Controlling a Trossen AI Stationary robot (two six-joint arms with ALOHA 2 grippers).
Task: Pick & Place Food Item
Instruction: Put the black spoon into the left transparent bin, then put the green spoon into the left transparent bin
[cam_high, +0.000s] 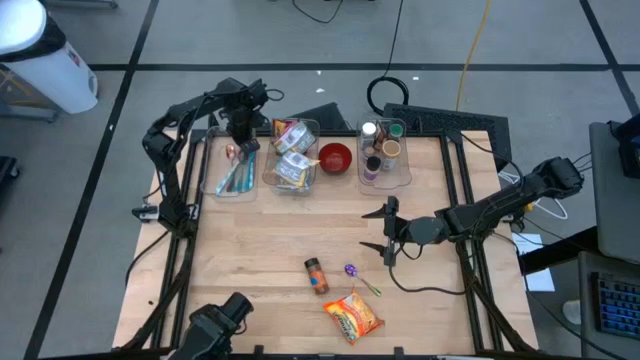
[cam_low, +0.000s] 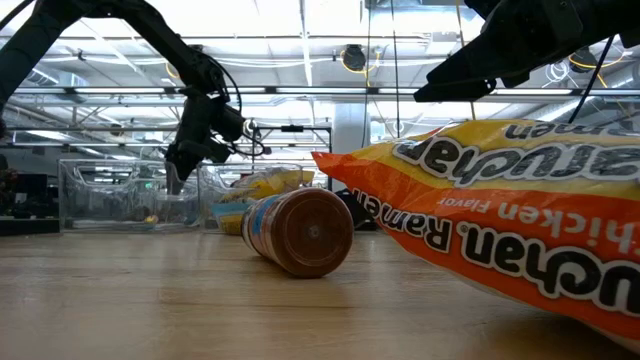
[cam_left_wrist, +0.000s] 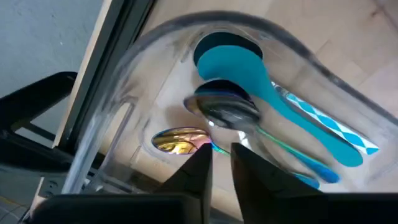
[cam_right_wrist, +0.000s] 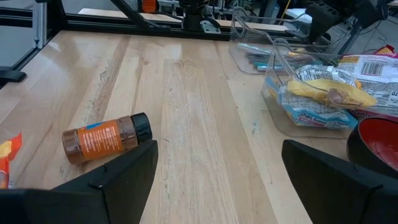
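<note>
Three clear bins stand in a row along the far edge of the wooden tabletop (cam_high: 260, 240). The utensil bin (cam_high: 232, 165) is at the left end, the packet bin (cam_high: 290, 160) is next, and the bottle bin (cam_high: 384, 152) is at the right. A red bowl (cam_high: 335, 157) sits between the packet bin and the bottle bin.

The left gripper (cam_high: 243, 140) hangs over the utensil bin. In its wrist view the jaws are nearly pressed together, with only a narrow gap, just above a metal spoon (cam_left_wrist: 227, 112) and a blue spoon (cam_left_wrist: 249, 68). Nothing is seen pinched between them.

The right gripper (cam_high: 388, 232) is well above the middle-right of the tabletop, pointing toward the left side. Its jaws are spread wide and hold nothing.

The task items lie loose near the front edge. A ramen packet (cam_high: 353, 316), orange and yellow, lies flat nearest the front. A spice jar (cam_high: 317, 275) with a dark cap lies on its side just behind and to the left of it, apart from it. A small purple item (cam_high: 351, 270) rests to the right of the jar. All three are well apart from both grippers. In the right wrist view the spice jar shows at the left, above the left jaw tip, farther off.
</note>
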